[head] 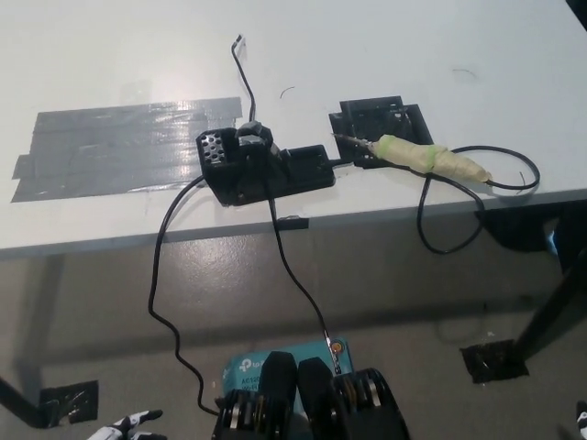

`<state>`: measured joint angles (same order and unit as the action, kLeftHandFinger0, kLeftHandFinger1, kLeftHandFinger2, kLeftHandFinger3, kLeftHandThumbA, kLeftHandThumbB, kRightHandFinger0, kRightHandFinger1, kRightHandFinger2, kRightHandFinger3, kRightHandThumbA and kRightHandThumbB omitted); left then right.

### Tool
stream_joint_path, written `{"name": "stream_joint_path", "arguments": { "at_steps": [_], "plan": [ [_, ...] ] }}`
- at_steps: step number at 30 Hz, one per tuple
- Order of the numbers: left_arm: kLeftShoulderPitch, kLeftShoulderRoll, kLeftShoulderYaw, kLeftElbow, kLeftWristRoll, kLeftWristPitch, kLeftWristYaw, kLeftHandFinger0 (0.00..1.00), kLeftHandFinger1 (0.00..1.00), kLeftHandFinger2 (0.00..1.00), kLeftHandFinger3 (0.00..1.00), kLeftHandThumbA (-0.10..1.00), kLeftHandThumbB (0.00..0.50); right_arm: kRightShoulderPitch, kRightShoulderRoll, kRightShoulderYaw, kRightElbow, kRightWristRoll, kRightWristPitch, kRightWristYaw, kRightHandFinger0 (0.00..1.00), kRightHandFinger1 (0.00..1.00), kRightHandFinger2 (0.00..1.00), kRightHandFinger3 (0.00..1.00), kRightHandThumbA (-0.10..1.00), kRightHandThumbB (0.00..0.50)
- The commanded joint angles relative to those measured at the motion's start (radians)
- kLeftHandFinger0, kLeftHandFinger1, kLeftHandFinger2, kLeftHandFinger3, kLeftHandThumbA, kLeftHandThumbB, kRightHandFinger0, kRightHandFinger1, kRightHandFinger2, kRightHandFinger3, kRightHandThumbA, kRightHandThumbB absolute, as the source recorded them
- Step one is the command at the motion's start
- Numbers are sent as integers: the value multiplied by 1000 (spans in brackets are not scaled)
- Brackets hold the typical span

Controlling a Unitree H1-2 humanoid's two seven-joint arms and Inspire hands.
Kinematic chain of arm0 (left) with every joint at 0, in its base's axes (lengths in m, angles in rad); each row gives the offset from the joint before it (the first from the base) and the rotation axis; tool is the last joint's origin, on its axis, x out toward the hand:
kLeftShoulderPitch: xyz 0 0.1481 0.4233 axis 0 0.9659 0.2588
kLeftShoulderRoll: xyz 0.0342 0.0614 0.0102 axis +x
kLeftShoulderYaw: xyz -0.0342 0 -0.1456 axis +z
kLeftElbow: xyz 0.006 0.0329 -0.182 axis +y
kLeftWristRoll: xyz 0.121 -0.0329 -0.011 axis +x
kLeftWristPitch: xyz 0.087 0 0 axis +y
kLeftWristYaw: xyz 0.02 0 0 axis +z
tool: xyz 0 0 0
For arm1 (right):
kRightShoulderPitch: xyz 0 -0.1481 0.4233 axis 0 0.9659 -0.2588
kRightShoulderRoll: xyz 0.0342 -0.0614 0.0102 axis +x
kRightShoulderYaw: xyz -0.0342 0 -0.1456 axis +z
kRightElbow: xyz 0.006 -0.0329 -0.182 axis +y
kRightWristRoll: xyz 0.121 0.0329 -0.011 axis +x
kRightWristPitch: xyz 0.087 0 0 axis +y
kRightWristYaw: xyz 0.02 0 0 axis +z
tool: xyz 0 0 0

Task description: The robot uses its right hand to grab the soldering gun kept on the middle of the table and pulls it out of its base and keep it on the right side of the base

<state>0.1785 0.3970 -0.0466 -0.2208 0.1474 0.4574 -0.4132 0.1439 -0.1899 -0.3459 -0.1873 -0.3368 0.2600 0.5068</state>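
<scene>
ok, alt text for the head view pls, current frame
A soldering gun with a pale wrapped handle lies on a white table, just right of its black base, its tip resting on a black plate. Gray tape covers the table's left. Only a bit of the white left robot hand shows at the bottom edge.

Only a sliver of the white left hand shows, down at the bottom edge toward the lower left of the frame, low below the table's level. A few pale fingertips poke into view, pointing right; too little shows to judge whether they're spread or closed. The black right arm and hand are out of the frame, but for a bit of the hand at the far bottom-right corner.
</scene>
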Motion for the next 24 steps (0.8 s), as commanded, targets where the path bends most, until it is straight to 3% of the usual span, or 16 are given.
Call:
{"name": "stream_joint_path", "arguments": {
  "at_steps": [1,3,10,14,24],
  "plan": [
    [-1,23,25,-31,-31,13,-2,619,732,773,912,578,251,-9,-57,63,0,21,-157,-77,1000,1000,1000,1000,240,185],
    [-2,26,30,-37,-30,13,-4,624,744,780,905,585,260,-12,-88,108,2,-20,-182,-90,1000,1000,1000,1000,228,206],
    [-4,31,25,-41,-34,13,1,581,689,735,880,570,277,-11,-144,161,8,-16,-202,-145,1000,1000,1000,1000,140,196],
    [4,40,23,-38,-39,9,-1,568,670,723,859,586,286,-9,-163,181,25,4,-204,-148,1000,1000,1000,1000,156,191],
    [13,43,17,-46,-33,13,0,594,692,733,942,600,287,16,-203,213,3,32,-166,-129,1000,1000,1000,1000,124,180]
  ]
}}
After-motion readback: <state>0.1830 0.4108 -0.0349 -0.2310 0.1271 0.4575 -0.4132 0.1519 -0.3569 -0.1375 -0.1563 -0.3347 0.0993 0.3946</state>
